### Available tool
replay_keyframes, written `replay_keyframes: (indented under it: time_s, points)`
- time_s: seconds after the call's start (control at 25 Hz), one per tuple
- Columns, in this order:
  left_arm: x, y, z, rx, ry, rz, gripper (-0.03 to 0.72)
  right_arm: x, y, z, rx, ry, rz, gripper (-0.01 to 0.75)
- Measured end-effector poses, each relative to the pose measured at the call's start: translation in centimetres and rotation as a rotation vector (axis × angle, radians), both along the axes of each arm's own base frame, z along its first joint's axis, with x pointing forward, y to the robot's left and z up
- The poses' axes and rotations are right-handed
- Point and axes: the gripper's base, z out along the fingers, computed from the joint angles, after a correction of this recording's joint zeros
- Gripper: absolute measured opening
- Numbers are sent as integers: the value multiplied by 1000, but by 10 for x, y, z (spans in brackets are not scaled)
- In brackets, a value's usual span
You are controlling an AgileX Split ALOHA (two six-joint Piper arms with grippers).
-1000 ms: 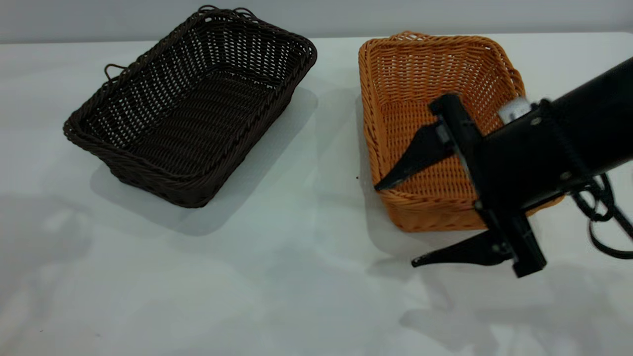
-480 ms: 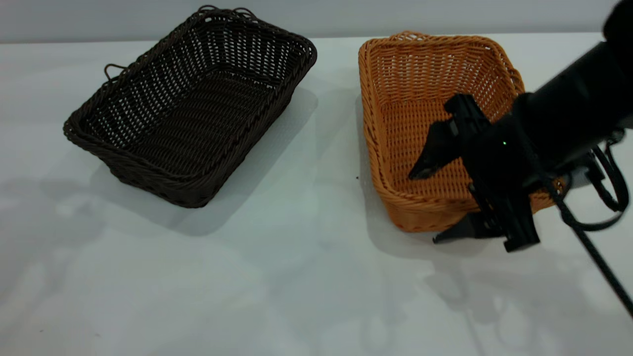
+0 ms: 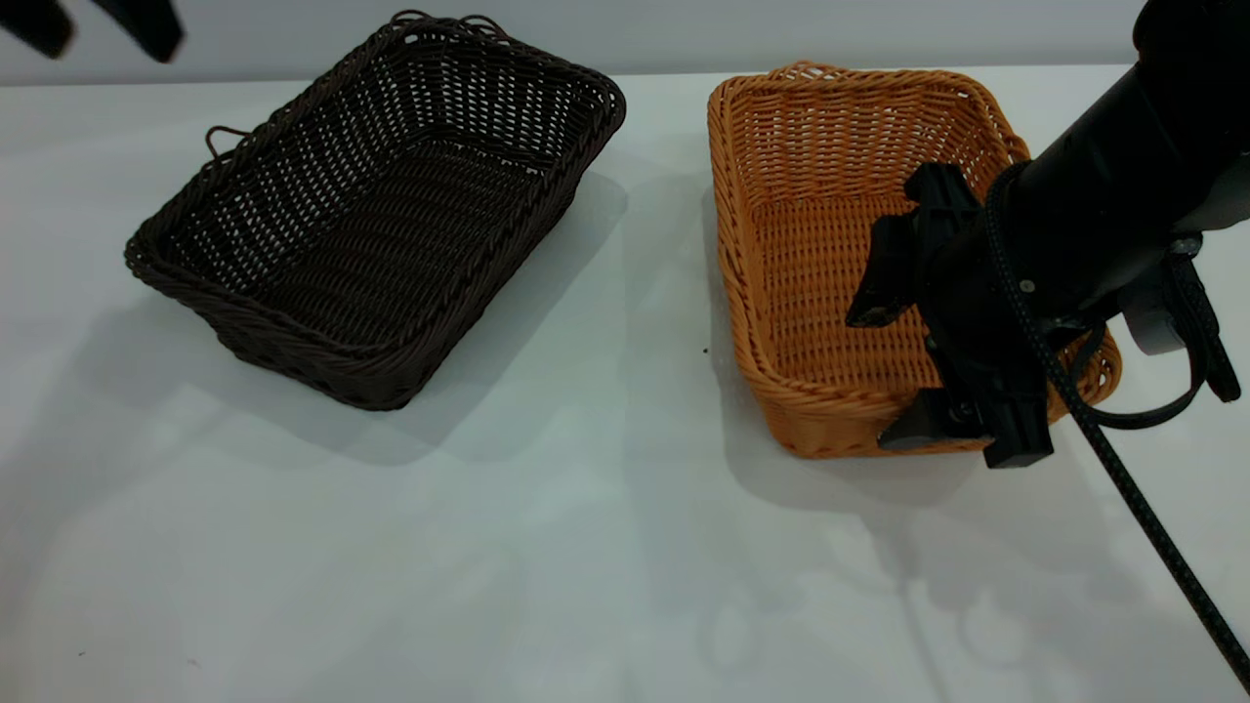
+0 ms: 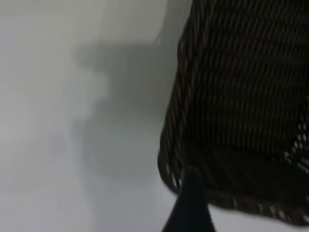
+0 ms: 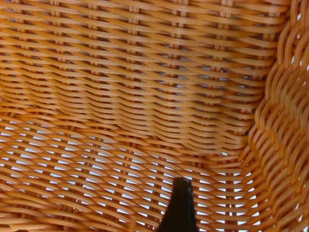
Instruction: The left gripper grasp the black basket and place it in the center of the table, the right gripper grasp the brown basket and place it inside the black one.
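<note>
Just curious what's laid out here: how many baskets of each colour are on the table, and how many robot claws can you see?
Black-brown rectangular wicker basket: 1
Orange-tan rectangular wicker basket: 1
Black two-finger robot claws: 2, the left gripper and the right gripper
Total: 4, all at the pale grey-white table

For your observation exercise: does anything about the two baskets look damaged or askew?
The black basket sits skewed to the table edge, with handle loops sticking up from its rim. The brown basket looks intact.
</note>
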Motion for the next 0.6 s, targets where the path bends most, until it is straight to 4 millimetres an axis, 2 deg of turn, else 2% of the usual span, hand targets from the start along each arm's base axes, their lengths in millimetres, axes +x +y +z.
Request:
replay_keyframes:
  time_s: [0.32, 0.48, 0.6]
  points:
    - [57, -3, -30, 36, 10, -25, 543, 0, -1, 0, -9, -1, -5, 583]
    - [74, -8, -61, 42, 39, -34, 543, 0, -1, 0, -11, -1, -5, 583]
    - [79, -10, -83, 26, 73, -28, 543, 0, -1, 0, -16, -2, -6, 583]
